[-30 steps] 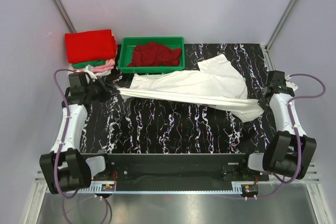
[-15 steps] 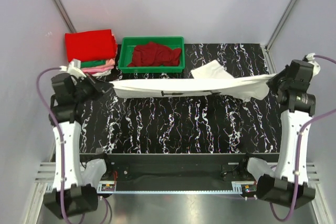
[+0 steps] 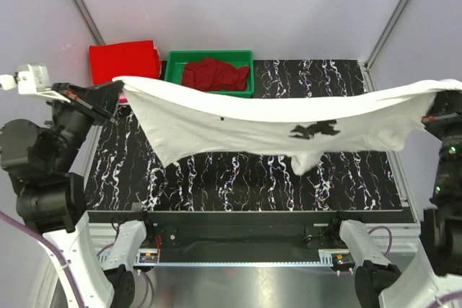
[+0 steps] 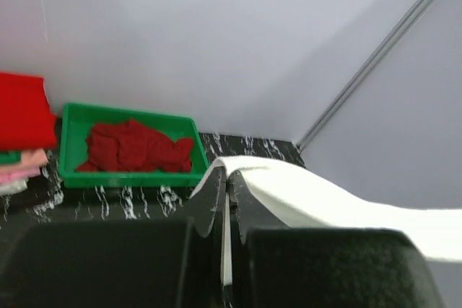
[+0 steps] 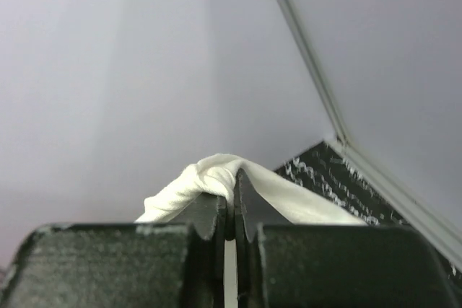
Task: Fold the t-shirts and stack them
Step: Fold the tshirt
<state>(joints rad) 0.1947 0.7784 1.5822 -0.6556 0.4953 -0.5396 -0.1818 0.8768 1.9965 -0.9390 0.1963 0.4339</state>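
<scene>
The white t-shirt (image 3: pixel 238 117) is soft matt cloth; the green tray (image 3: pixel 209 53) is glossy plastic.

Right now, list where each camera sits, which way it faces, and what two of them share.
Top external: above and behind the arms, looking down on the table; both arms show, the white t-shirt stretched between them.
Left wrist: on its arm, looking past the shut left gripper toward the green tray and back wall.
Right wrist: on its arm, looking past the shut right gripper at bare wall.
Shared: top and left wrist both show the tray and t-shirt.
</scene>
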